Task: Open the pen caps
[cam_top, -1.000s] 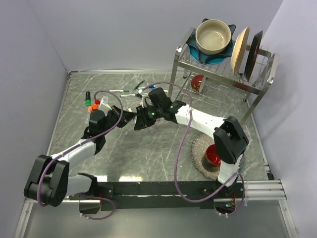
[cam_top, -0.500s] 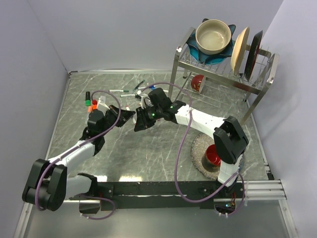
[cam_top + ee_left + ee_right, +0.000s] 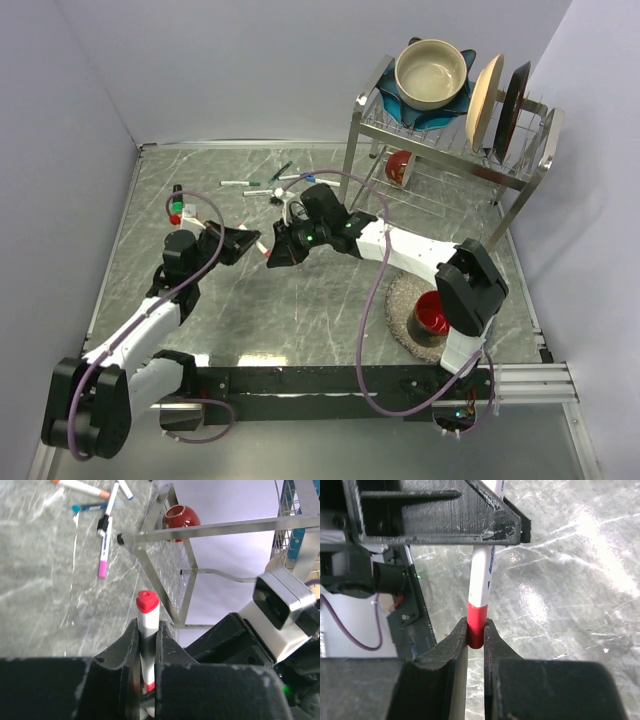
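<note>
Red tubular cap (image 3: pixel 476 625) sits on the white marker barrel's (image 3: pixel 482 575) end.

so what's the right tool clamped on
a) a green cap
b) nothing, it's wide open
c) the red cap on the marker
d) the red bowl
c: in the right wrist view the right tool is shut on the red cap of the white marker, while the left tool grips the barrel.

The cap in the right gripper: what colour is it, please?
Red; the cap shows best in the right wrist view.
</note>
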{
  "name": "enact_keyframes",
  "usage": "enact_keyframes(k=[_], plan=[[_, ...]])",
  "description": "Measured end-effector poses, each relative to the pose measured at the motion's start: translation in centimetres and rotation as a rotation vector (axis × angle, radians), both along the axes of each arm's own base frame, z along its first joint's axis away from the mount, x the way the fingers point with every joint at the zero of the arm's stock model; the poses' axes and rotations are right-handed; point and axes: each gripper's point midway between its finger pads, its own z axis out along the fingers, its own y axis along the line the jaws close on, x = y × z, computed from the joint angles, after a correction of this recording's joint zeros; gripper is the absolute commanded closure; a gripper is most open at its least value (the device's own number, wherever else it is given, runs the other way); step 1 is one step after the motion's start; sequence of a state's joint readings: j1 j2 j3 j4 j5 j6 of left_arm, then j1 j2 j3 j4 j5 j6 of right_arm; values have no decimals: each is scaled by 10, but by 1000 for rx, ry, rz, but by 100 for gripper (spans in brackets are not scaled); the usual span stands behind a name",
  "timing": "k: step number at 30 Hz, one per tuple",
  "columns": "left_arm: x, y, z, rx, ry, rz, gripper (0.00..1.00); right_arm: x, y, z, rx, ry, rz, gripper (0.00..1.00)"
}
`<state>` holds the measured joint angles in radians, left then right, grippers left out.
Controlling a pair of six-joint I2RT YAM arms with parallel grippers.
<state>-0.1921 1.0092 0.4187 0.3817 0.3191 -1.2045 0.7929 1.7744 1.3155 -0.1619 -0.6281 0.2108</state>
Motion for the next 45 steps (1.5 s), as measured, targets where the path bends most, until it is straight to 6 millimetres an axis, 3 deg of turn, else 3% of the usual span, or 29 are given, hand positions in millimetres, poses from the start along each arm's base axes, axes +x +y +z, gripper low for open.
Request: enact_keyframes(k=[13,17,21,25,28,33,41,45], plan=[[-9,16,-21,-73,118,27,99,-3,-3,-12,-29,-92,43,100],[19,102,-40,27,119,365,99,-30,-32,-42,-147,23,70,100],[14,131,-64,87,174,464,99,-41,-43,-54,-201,60,86,100],[11,133,-72,131,190,450,99,-34,-51,-62,-260,23,51,100],[9,130,-86,167,239,413,99,-17,-62,-71,-340,-42,-16,100],[4,126,-118,227,350,343,99,10,-88,-86,-461,-108,-112,90],[6,118,-158,272,490,232,99,45,-118,-116,-602,-93,-200,85],[9,113,-162,272,496,196,97,49,-130,-135,-661,-62,-206,76]])
